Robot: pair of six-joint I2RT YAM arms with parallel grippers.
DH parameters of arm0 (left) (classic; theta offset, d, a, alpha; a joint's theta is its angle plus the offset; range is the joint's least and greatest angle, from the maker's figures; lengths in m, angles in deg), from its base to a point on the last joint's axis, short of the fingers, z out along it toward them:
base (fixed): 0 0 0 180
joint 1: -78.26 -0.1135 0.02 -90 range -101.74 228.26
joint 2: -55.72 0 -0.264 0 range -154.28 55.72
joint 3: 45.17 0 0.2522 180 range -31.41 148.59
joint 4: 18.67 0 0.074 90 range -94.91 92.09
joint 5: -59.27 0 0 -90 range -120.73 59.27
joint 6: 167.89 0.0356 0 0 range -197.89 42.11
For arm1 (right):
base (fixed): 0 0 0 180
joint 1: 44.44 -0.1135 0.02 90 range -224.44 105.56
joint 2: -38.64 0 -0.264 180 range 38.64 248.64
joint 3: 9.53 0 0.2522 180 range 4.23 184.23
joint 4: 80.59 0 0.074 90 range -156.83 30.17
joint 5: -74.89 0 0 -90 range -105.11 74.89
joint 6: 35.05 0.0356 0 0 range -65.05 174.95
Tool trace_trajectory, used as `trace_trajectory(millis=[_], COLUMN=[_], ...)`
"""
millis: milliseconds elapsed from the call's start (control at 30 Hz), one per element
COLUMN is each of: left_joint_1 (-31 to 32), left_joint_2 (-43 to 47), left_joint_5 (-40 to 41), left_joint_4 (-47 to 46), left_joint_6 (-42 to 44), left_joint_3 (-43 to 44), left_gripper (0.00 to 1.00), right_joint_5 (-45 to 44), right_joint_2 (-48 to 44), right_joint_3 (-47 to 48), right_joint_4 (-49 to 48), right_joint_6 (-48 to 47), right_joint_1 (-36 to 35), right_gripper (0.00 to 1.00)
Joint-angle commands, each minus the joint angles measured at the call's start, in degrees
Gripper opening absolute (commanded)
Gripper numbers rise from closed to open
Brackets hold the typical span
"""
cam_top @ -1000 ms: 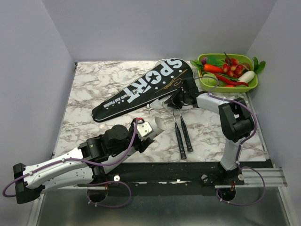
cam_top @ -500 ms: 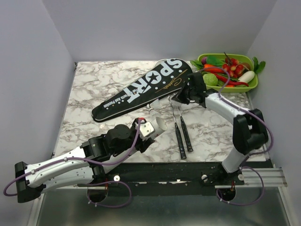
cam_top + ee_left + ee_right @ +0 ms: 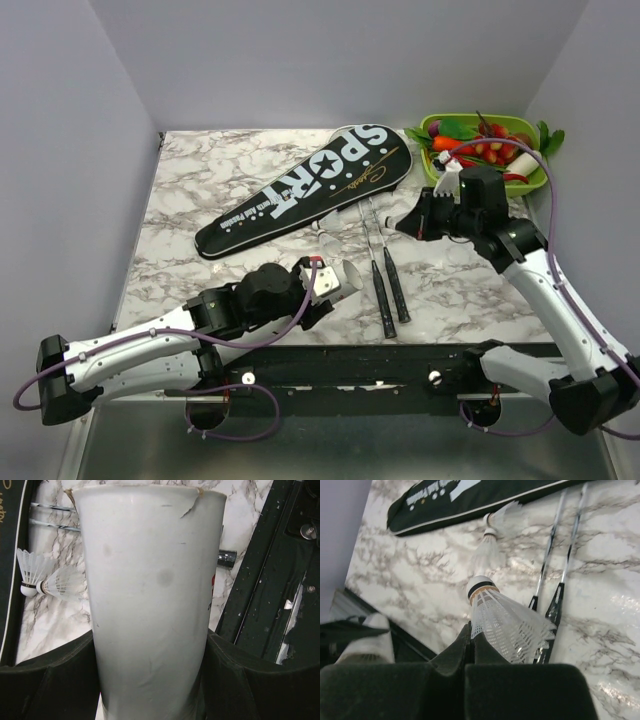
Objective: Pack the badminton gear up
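Your right arm has swung back from the wide end of the cover (image 3: 300, 190), and its gripper (image 3: 412, 222) now hangs above the counter (image 3: 200, 170) just right of the racket shafts, fingers pressed together on the skirt of a shuttlecock (image 3: 507, 625), with the tray of toy vegetables (image 3: 505, 118) close behind. Your left gripper (image 3: 322, 288) clasps a white tube (image 3: 150, 605) near the front edge, its mouth towards the two rackets (image 3: 385, 285), whose handles lie side by side and whose shafts run up to the cover's edge. The wrist views show you the tube's torn rim and two loose shuttlecocks (image 3: 487, 552) lying between cover and tube.
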Motion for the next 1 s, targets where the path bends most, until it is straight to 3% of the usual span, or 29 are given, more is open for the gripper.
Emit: trace_trajectory(millis=[0,67,300,967], left_joint_1=[0.4,0.4,0.4,1.8], left_joint_2=[-0.6,-0.8,-1.1,1.1], left_joint_5=[-4.1,-4.6,-5.7,-5.4], left_joint_4=[2.9,2.9,2.9,3.4], left_joint_6=[-0.8,-0.7,-0.9,-1.1], left_joint_3=[1.6,1.6,2.1,2.2], left_gripper=[0.00,0.00,0.00,0.00], right_joint_5=[16.2,22.8,31.6,28.0], right_joint_2=[-6.0,-7.9,-14.3,-6.9], right_joint_3=[-0.2,0.8,1.2,4.9], right_joint_4=[13.1,17.1,20.5,14.4], right_joint_6=[-9.6,-11.8,-12.3,-7.5], right_joint_1=[-0.1,-0.3,-2.8,-13.7], right_gripper=[0.01,0.01,0.01,0.01])
